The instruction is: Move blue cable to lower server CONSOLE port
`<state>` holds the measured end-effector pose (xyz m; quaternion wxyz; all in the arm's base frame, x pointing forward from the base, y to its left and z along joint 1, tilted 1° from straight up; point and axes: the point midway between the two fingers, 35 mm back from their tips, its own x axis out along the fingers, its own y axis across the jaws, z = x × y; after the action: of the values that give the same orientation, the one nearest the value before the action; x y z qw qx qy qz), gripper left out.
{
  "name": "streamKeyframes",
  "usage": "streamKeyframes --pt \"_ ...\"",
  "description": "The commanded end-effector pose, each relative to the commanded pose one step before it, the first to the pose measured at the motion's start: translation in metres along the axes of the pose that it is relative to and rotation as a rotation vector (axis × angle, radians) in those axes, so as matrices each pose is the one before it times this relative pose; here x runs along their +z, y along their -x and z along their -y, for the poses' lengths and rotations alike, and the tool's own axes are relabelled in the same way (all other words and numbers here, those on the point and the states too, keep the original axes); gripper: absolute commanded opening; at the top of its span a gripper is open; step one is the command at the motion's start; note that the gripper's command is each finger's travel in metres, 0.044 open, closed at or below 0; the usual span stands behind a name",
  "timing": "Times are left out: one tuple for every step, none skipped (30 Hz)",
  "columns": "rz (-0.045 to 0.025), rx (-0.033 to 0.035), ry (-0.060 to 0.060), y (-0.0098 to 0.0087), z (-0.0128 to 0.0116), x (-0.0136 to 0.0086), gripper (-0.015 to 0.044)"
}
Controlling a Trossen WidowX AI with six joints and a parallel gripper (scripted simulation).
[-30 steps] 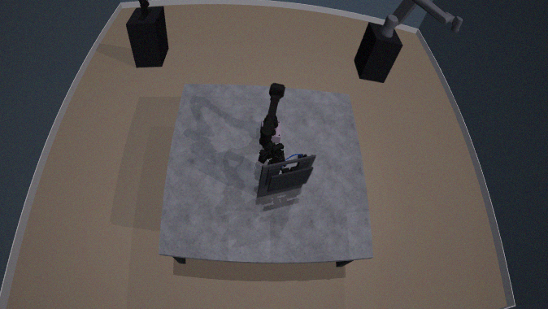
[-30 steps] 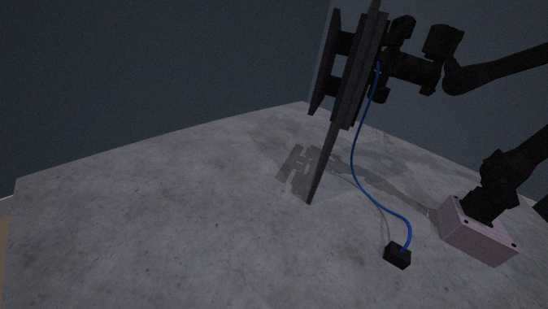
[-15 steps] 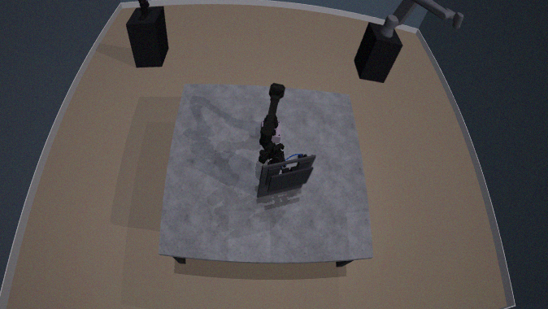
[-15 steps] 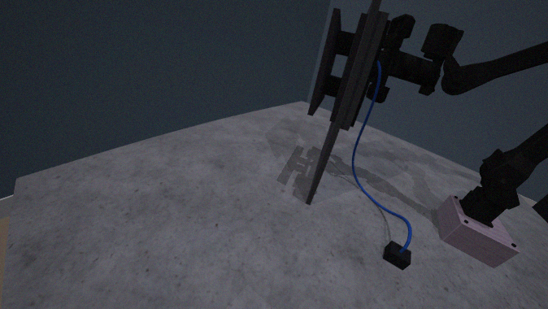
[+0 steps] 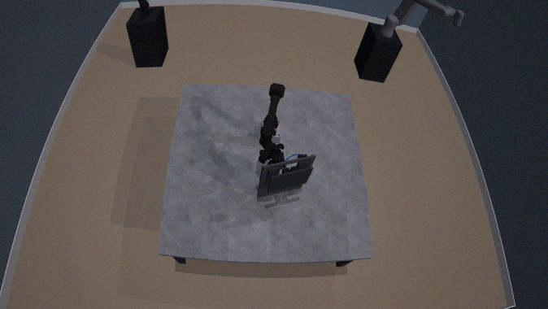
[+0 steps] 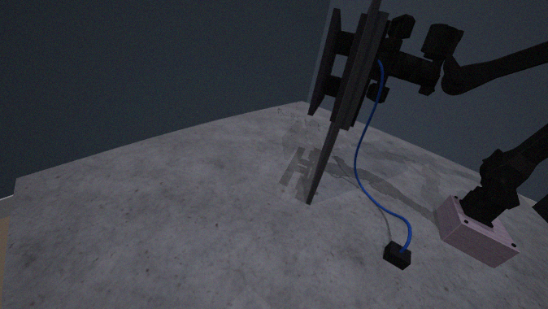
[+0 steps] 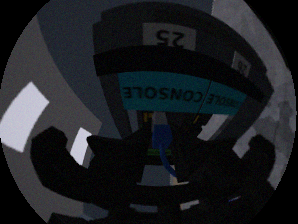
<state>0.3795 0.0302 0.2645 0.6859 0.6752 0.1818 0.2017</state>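
Observed from the room: the tool (image 5: 276, 156) (image 6: 392, 61) (image 7: 158, 123) is raised above the surface (image 5: 228, 244) (image 6: 163, 228) and faces the dark upright rack (image 5: 290, 183) (image 6: 355, 73). Its fingers are drawn in and clamped on the blue cable's plug (image 7: 161, 135), one on either side. The plug lies directly ahead of the tool, at an opening bordering the teal CONSOLE strip (image 7: 165, 92); how deeply it is seated cannot be determined. In the wrist view the lettering reads upside down, as does the "25" label (image 7: 169, 36) beyond the strip. The blue cable (image 5: 293, 156) (image 6: 358, 163) (image 7: 167, 164) leaves the plug, hangs below the tool in a loose curve, and ends at a small black block (image 6: 397, 255) on the surface, well below the tool. The black arm (image 5: 273, 110) (image 6: 484, 75) reaches the tool from the side opposite the rack. Its pale pink base (image 5: 277, 132) (image 6: 473, 244) rests on the surface, behind and below the tool. The lower server's CONSOLE port cannot be identified with certainty; the scene is dim and the fingers hide part of it.
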Motion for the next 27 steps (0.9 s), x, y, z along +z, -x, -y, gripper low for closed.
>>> streamKeyframes --pt "-0.00057 -0.00160 -0.0015 0.00002 0.00065 -0.00011 0.0052" --pt "0.00000 0.00000 0.0000 0.00000 0.00000 0.00000 0.0046" --pt "0.00000 0.00000 0.0000 0.00000 0.00000 0.00000 0.0039" --pt "0.00000 0.00000 0.0000 0.00000 0.00000 0.00000 0.0032" --pt "0.00000 0.00000 0.0000 0.00000 0.00000 0.00000 0.0026" --pt "0.00000 0.00000 0.0000 0.00000 0.00000 0.00000 0.0019" --pt "0.00000 0.00000 0.0000 0.00000 0.00000 0.00000 0.0012" --pt "0.00000 0.00000 0.0000 0.00000 0.00000 0.00000 0.0006" --pt "0.00000 0.00000 0.0000 0.00000 0.00000 0.00000 0.0000" --pt "0.00000 0.00000 0.0000 0.00000 0.00000 0.00000 0.0000" --pt "0.00000 0.00000 0.0000 0.00000 0.00000 0.00000 0.0000" --pt "0.00019 0.00022 0.0002 -0.00008 -0.00002 0.00002 0.0000" --pt "0.00058 0.00066 0.0005 -0.00024 -0.00007 0.00006 0.0000" --pt "0.00077 0.00088 0.0007 -0.00031 -0.00009 0.00008 0.0000" --pt "0.00120 0.00139 0.0010 -0.00049 -0.00014 0.00012 0.0000" --pt "0.00109 0.00126 0.0009 -0.00045 -0.00013 0.00010 0.0000" --pt "0.00067 0.00077 0.0006 -0.00027 -0.00008 0.00006 0.0000" --pt "0.00003 -0.00003 0.0000 0.00064 0.00001 -0.00020 0.0000" --pt "0.00008 -0.00010 0.0000 0.00191 0.00005 -0.00060 0.0000" --pt "0.00008 -0.00008 0.0000 0.00172 0.00002 -0.00065 0.0000" --pt "0.00003 -0.00003 0.0000 0.00060 0.00001 -0.00023 0.0000" --pt "0.00000 -0.00005 0.0000 0.00050 0.00001 -0.00014 0.0000" --pt "0.00000 -0.00002 0.0000 0.00022 0.00001 -0.00006 0.0000" --pt "0.00000 -0.00007 0.0000 0.00071 0.00002 -0.00007 0.0000" --pt "0.00000 -0.00005 0.0000 0.00053 0.00001 -0.00006 0.0000" --pt "0.00000 -0.00007 0.0000 0.00072 0.00001 -0.00018 0.0000" --pt "0.00000 -0.00004 0.0000 0.00039 0.00001 -0.00010 0.0000"
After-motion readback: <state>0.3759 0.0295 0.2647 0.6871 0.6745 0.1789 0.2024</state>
